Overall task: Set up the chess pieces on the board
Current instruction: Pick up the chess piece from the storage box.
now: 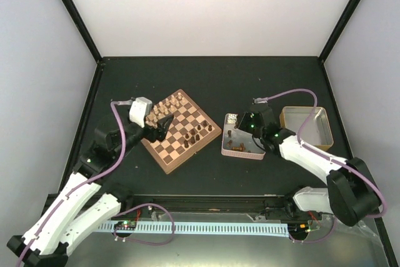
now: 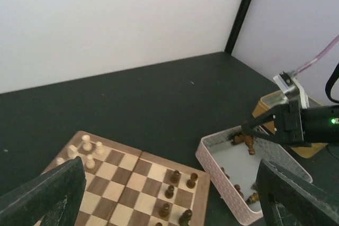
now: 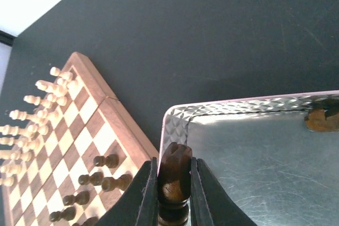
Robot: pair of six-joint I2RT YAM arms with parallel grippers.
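Note:
The board (image 1: 164,157) lies left of centre and also shows in the left wrist view (image 2: 132,183) and the right wrist view (image 3: 100,107). Several dark chess pieces (image 1: 197,134) stand on its right side (image 2: 170,191). More lie in the silvery tin (image 1: 224,137). My right gripper (image 1: 245,130) is shut on a dark piece (image 3: 175,165), held upright between its fingers (image 3: 174,170) above the tin's left corner (image 3: 177,117). My left gripper (image 1: 164,123) hovers over the board's left half, open and empty (image 2: 169,194).
Pale cream pieces (image 1: 165,105) stand along the board's far-left edge. A tan tray (image 1: 306,126) sits right of the tin. The white walls' black corner posts rise at the back.

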